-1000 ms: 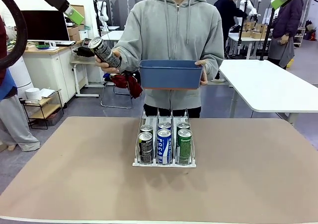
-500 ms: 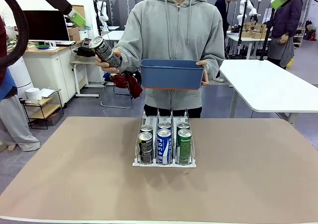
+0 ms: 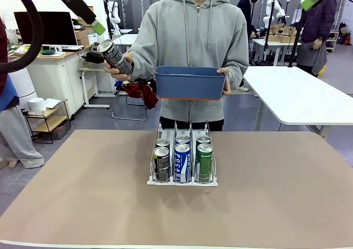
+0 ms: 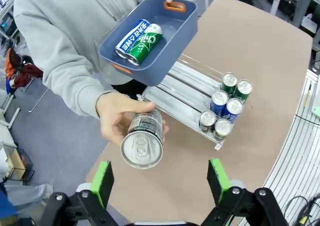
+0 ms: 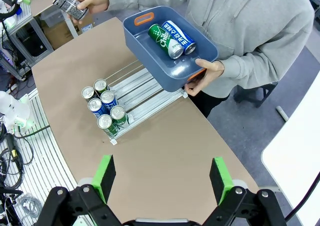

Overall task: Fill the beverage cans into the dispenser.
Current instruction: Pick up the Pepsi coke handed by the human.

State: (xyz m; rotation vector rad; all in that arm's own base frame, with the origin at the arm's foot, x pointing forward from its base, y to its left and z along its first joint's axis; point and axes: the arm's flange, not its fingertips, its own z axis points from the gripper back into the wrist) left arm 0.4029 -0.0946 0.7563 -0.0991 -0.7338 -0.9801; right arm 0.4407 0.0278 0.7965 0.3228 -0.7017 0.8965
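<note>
The left gripper is spread wide and empty, its green pads far apart and touching nothing. In its wrist view a black-and-grey offered can lies in the person's outstretched hand. The can sits just beyond the gap between the fingers, with its silver top facing the camera. The right gripper is equally wide apart and empty, high above the brown table. Compared with the front view half a second ago, the left gripper has come nearer the offered can, and its green pad now sits just above and to the left of it. The person, the bin and the right arm have not shifted. The white wire dispenser stands at the middle of the table, nearer the far edge, with its low lip toward the robot. Six cans stand upright in it, two per lane, the front three pressed against the lip. At the front are a dark can in the robot's left lane, a blue-and-white can in the middle and a green can on the right, each with its like behind. The person's other hand holds a blue plastic bin above the dispenser's rear end. Inside the bin a blue-and-white spare can and a green spare can lie side by side, touching.
</note>
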